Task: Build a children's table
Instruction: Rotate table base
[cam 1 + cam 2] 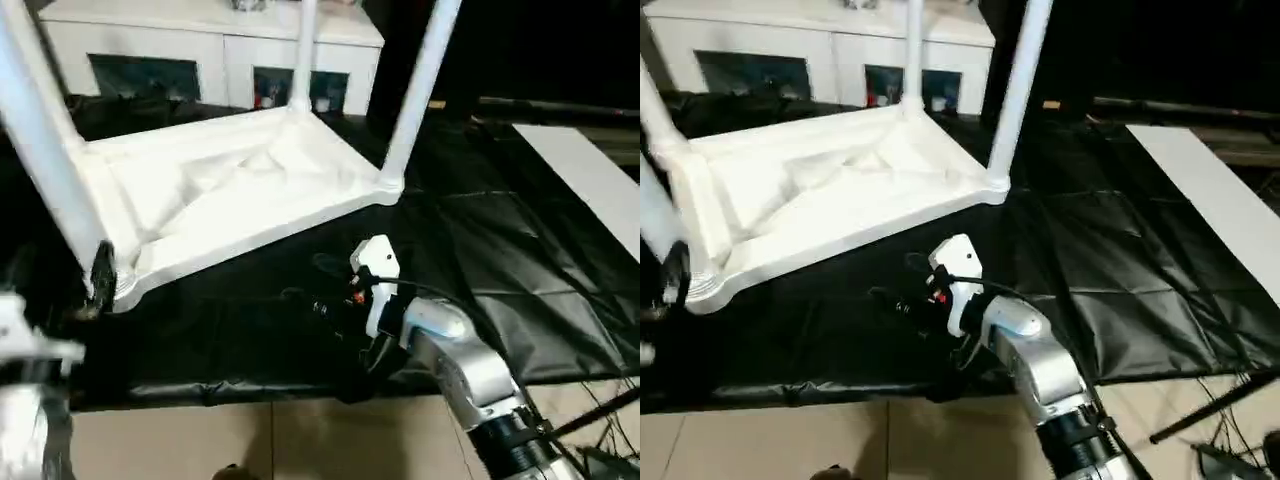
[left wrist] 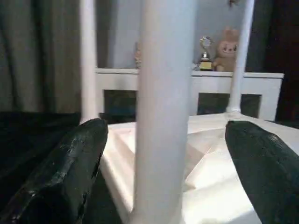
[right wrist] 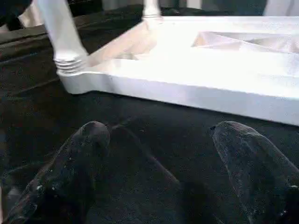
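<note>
Black sheeting point(image 1: 500, 270) carries the upturned tabletop point(image 1: 230, 190); left pincer point(image 2: 163, 154) and right pincer point(image 3: 159, 154) both gape

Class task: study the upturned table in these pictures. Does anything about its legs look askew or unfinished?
The tabletop lies upside down on the black mat. The near left leg stands square, and the leg in the right wrist view shows moulded rings at its base: it looks fully seated.

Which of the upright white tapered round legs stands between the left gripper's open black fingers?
The near-left corner leg, closest to the camera. The left gripper straddles it without touching. The two legs at the tabletop's far side stand clear of both grippers.
</note>
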Robot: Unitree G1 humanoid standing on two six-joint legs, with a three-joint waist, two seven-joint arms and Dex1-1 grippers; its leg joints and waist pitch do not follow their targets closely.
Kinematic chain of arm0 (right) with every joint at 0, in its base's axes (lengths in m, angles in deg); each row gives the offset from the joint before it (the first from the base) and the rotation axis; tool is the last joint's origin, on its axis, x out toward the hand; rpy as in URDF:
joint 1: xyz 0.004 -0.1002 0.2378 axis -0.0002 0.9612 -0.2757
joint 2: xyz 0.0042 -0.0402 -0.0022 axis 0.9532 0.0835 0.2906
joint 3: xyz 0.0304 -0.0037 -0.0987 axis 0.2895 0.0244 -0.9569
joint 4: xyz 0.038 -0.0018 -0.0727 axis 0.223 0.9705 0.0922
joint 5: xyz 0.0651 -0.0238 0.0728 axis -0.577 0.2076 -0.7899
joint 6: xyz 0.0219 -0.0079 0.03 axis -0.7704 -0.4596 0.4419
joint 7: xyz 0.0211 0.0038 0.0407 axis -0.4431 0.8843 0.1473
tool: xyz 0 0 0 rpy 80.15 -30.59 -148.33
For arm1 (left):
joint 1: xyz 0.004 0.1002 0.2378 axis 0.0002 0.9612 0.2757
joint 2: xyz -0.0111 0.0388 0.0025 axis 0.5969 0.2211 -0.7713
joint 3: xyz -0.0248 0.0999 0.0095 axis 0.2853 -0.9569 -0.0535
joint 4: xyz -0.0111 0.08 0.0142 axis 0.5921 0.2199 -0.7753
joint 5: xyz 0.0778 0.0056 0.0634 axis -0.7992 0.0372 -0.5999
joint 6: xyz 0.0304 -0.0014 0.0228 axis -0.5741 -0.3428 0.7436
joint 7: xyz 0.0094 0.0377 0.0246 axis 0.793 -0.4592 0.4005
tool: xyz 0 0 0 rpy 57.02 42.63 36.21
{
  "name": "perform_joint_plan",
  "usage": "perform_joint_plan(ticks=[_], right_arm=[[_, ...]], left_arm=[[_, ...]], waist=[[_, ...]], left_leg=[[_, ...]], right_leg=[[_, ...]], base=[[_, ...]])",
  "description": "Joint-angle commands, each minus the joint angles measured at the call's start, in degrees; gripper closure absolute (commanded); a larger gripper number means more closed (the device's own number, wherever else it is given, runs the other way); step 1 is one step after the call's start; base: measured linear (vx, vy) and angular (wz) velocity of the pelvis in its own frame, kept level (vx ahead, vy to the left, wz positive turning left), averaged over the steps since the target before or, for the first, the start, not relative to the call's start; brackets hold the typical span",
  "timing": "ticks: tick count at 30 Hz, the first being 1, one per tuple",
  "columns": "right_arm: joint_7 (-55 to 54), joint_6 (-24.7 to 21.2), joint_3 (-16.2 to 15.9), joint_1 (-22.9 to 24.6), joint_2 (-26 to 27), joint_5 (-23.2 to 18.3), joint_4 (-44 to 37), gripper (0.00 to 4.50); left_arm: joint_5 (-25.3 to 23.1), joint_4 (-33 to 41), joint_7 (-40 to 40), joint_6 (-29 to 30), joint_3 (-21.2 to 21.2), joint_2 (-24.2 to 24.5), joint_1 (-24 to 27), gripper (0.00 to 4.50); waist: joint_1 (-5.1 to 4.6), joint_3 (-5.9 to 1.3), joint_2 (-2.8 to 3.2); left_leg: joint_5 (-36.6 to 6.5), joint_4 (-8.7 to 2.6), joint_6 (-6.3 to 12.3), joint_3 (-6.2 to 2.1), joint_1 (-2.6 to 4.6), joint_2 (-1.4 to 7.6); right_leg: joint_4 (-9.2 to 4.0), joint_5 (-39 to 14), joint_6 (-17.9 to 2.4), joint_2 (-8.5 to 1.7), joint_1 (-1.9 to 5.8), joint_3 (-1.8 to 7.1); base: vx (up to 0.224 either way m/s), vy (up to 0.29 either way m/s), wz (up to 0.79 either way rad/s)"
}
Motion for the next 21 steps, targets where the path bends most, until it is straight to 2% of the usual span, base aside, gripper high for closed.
perform_joint_plan(ticks=[1, 2, 4, 5, 8, 10, 12, 13, 15, 16, 17, 18, 19, 21], right_arm=[[0.0, 0.3, 1.0, -0.5, 0.1, -0.5, 0.0, 0.55], [0.1, 0.4, 1.0, -0.7, 0.3, -0.5, 0.3, 0.55], [0.3, 1.0, 0.8, -1.5, 0.7, -0.3, 1.2, 0.55], [0.5, 1.1, 0.7, -1.6, 0.8, -0.4, 1.3, 0.55], [1.0, 1.5, 0.3, -2.1, 0.9, -0.4, 1.8, 0.55], [1.2, 2.0, 0.0, -2.5, 1.0, 0.1, 2.5, 0.55], [0.2, 2.4, 0.5, -2.8, 1.0, 0.9, 3.1, 0.55], [0.1, 2.4, 0.5, -2.8, 1.0, 0.9, 3.1, 0.55], [-3.9, 2.3, 1.7, -3.8, 0.5, 3.1, 5.7, 0.55], [-8.7, 1.8, 3.4, -4.7, 0.0, 5.0, 8.3, 0.55], [-10.1, 1.7, 4.1, -5.0, -0.1, 5.4, 9.1, 0.55], [-12.0, 1.5, 5.0, -5.4, -0.2, 5.9, 10.3, 0.55], [-16.4, 1.2, 7.1, -6.4, -0.9, 6.8, 12.7, 0.55], [-18.8, 1.1, 8.1, -7.0, -1.5, 7.5, 14.1, 0.55]], left_arm=[[0.5, -2.3, 0.6, 1.7, 0.2, 1.1, -2.2, 0.0], [1.6, -3.5, -0.2, 2.7, 0.0, 1.8, -3.8, 0.0], [1.6, -9.1, -1.4, 3.8, 0.1, 4.6, -8.6, 0.0], [1.6, -10.2, -1.6, 4.0, 0.2, 5.2, -9.5, 0.0], [1.8, -13.1, -2.1, 5.1, 0.2, 6.5, -11.9, 0.0], [6.4, -14.4, -6.9, 9.3, -0.6, 7.6, -15.0, 0.0], [12.3, -10.9, -11.9, 15.3, -2.0, 7.6, -14.3, 0.0], [12.4, -10.7, -12.1, 15.5, -2.1, 7.7, -14.3, 0.0], [19.8, -3.7, -20.0, 23.9, -6.5, 9.4, -11.6, 0.0], [23.5, 1.1, -24.0, 27.9, -10.0, 11.2, -10.0, 0.0], [24.4, 2.4, -24.9, 28.9, -11.0, 11.7, -9.6, 0.0], [25.4, 3.9, -26.0, 30.2, -12.2, 12.3, -9.3, 0.0], [27.2, 6.9, -28.0, 33.3, -15.2, 13.8, -9.5, 0.0], [27.6, 8.0, -28.7, 34.5, -16.7, 14.3, -10.0, 0.0]], waist=[[-0.26, -2.81, 1.47], [-0.35, -2.78, 1.41], [-0.28, -3.01, 1.35], [-0.38, -3.11, 1.45], [-0.32, -3.26, 1.39], [-0.25, -3.38, 1.78], [0.06, -3.31, 1.7], [0.14, -3.24, 1.74], [0.24, -3.07, 2.14], [0.33, -3.13, 2.01], [0.48, -3.03, 2.21], [0.9, -2.83, 2.28], [1.02, -2.71, 2.37], [0.87, -2.73, 2.26]], left_leg=[[-14.1, -5.88, -3.08, -0.63, 1.09, 1.97], [-12.3, -5.99, -2.86, -0.63, 0.81, 2.08], [-11.0, -5.73, -2.93, -0.36, 1.26, 1.92], [-10.7, -5.65, -2.88, -0.28, 1.39, 1.72], [-9.2, -5.64, -3.01, -0.27, 1.35, 2.0], [-8.5, -5.49, -3.27, -0.17, 1.5, 1.85], [-9.2, -5.6, -4.47, 0.04, 1.66, 1.95], [-9.5, -5.68, -4.56, 0.03, 1.54, 1.95], [-11.3, -5.86, -4.83, 0.17, 1.78, 2.02], [-11.2, -5.83, -5.24, 0.17, 1.77, 2.06], [-11.5, -6.0, -5.65, 0.35, 1.9, 1.97], [-13.3, -6.01, -5.96, 0.73, 2.33, 2.04], [-14.5, -6.02, -5.91, 0.93, 2.47, 2.0], [-14.7, -6.32, -6.17, 0.88, 1.91, 1.91]], right_leg=[[-4.24, 4.5, -7.3, -4.02, 0.76, 2.41], [-4.15, 6.3, -7.4, -4.07, 0.96, 2.32], [-4.02, 7.5, -7.6, -3.89, 0.72, 2.28], [-3.99, 8.3, -7.7, -3.74, 0.71, 2.27], [-3.71, 11.3, -8.3, -3.88, 0.97, 2.15], [-3.56, 12.4, -8.9, -3.85, 0.9, 2.15], [-3.46, 10.9, -10.1, -3.97, 0.69, 2.11], [-3.5, 10.5, -10.4, -3.88, 0.7, 2.08], [-3.65, 8.2, -10.9, -3.72, 0.44, 2.1], [-3.49, 7.8, -11.2, -3.81, 0.49, 2.09], [-3.59, 5.8, -11.6, -3.58, 0.17, 2.07], [-3.88, 3.6, -11.4, -3.41, -0.22, 2.2], [-3.97, 2.5, -11.3, -3.34, -0.44, 2.31], [-3.98, 0.4, -10.0, -3.5, 0.18, 2.37]], base=[[0.0, 0.0, 0.0], [0.0, 0.0, 0.0], [0.0, 0.0, 0.0], [0.0, 0.0, 0.0], [0.0, 0.0, 0.0], [0.0, 0.0, 0.0], [0.0, 0.0, 0.0], [0.0, 0.0, 0.0], [0.0, 0.0, 0.0], [0.0, 0.0, 0.0], [0.0, 0.0, 0.0], [0.0, 0.0, 0.0], [0.0, 0.0, 0.0], [0.0, 0.0, 0.0]])
